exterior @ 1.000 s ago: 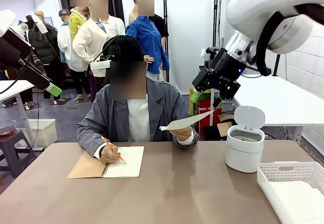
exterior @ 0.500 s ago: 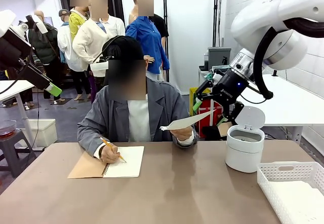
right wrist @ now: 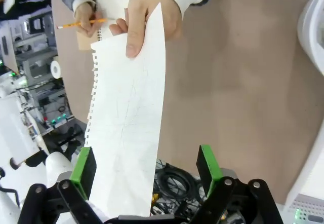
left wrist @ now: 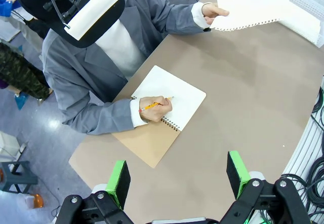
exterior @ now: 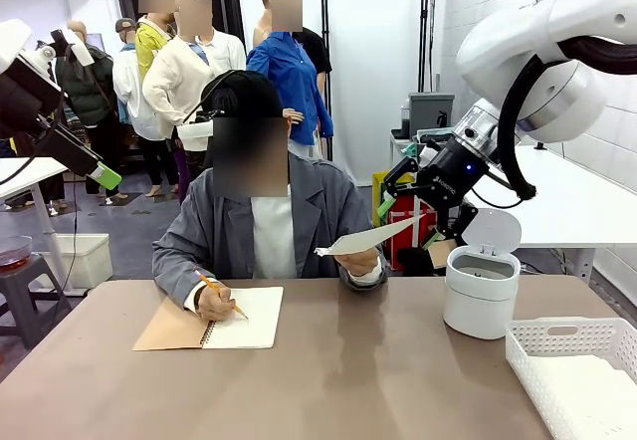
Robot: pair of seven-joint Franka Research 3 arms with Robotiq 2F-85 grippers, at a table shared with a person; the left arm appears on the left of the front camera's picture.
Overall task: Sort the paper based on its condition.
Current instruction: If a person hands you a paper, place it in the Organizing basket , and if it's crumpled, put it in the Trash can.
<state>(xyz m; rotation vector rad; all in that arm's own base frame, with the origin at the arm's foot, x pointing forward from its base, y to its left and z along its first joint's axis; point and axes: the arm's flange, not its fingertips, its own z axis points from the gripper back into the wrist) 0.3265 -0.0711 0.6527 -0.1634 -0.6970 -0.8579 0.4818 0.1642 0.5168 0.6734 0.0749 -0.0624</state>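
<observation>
Front camera looks across the table (exterior: 378, 360) at the person (exterior: 254, 231) — both wrist cameras look down on it.

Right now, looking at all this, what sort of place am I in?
Probably a robotics lab or test workshop: a white robot arm stands by a plain table, a person's hand offers a paper sheet to the right gripper, and loose cables hang beside the table.

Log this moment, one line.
right claw: open, around sheet end | sheet: flat, held by person's hand | left claw: open, empty
</observation>
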